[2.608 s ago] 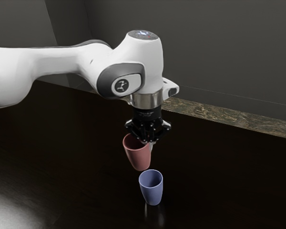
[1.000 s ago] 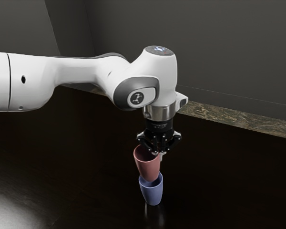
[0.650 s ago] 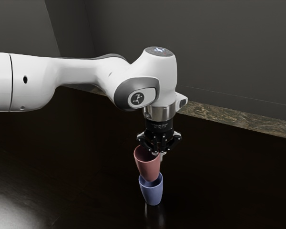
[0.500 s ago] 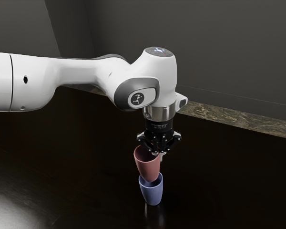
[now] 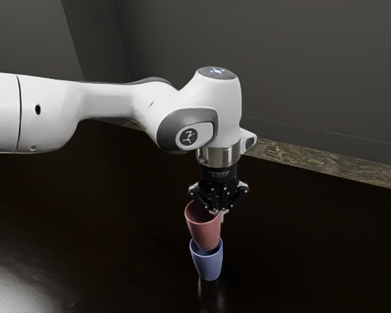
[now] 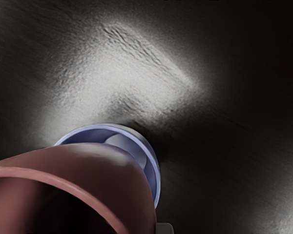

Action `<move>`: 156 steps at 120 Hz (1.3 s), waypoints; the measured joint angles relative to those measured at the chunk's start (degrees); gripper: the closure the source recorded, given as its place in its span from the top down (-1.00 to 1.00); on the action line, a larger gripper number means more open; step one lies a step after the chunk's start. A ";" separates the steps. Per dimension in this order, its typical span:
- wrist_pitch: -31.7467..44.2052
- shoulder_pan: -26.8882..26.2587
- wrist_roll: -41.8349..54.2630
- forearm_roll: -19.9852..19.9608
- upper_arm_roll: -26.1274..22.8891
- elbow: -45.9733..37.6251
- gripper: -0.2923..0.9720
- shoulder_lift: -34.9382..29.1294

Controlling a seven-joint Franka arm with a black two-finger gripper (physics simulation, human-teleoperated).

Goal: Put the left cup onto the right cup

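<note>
Red cup (image 5: 202,228) has sunk slightly deeper into blue cup (image 5: 206,264)

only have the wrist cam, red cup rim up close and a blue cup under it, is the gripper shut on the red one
Observer: Yes. In the exterior view the black two-finger gripper pinches the rim of the red tapered cup on the side toward the exterior view's right.
Operator: is the red one hanging straight
Observer: No, it leans, with its mouth tipped toward the exterior view's left. Its base sits inside the mouth of the blue tapered cup, which stands upright on the dark glossy table.
</note>
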 joint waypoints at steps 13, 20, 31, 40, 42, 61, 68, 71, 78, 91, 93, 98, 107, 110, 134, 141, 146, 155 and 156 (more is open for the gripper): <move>0.06 0.17 -0.01 -0.09 -0.01 -0.15 -0.70 0.02; 0.09 0.22 -0.02 -0.12 -0.04 -0.26 -0.70 0.02; 0.11 0.28 -0.03 -0.18 -0.01 -0.40 -0.70 0.12; 0.12 0.29 -0.03 -0.25 -0.02 -0.43 -0.70 0.24; 0.13 0.30 -0.03 -0.25 -0.03 -0.44 -0.70 0.25; 0.17 0.29 0.14 -0.32 0.00 -0.45 -0.65 0.37; 0.46 0.29 0.45 -0.49 0.00 -0.61 -0.44 0.39; 0.60 0.29 0.58 -0.55 -0.02 -0.68 -0.35 0.38; 0.86 0.28 0.84 -0.64 0.00 -0.76 -0.15 0.37; 1.18 0.41 1.27 -0.72 0.00 -0.88 0.13 0.32; 1.21 0.43 1.33 -0.73 0.01 -0.91 0.16 0.31; 1.28 0.45 1.47 -0.75 0.02 -0.95 0.23 0.26; 1.35 0.46 1.69 -0.76 0.02 -0.97 0.32 0.21; 1.36 0.46 1.76 -0.77 0.02 -0.98 0.34 0.18; 1.18 0.47 2.27 -0.78 0.03 -0.98 0.46 -0.26; 1.10 0.42 2.39 -0.78 0.03 -0.98 0.48 -0.68; 1.05 0.40 2.47 -0.78 0.03 -1.01 0.49 -1.09; 0.97 0.39 2.62 -0.75 0.01 -1.24 0.50 -1.77; 0.96 0.39 2.63 -0.75 0.00 -1.27 0.51 -1.83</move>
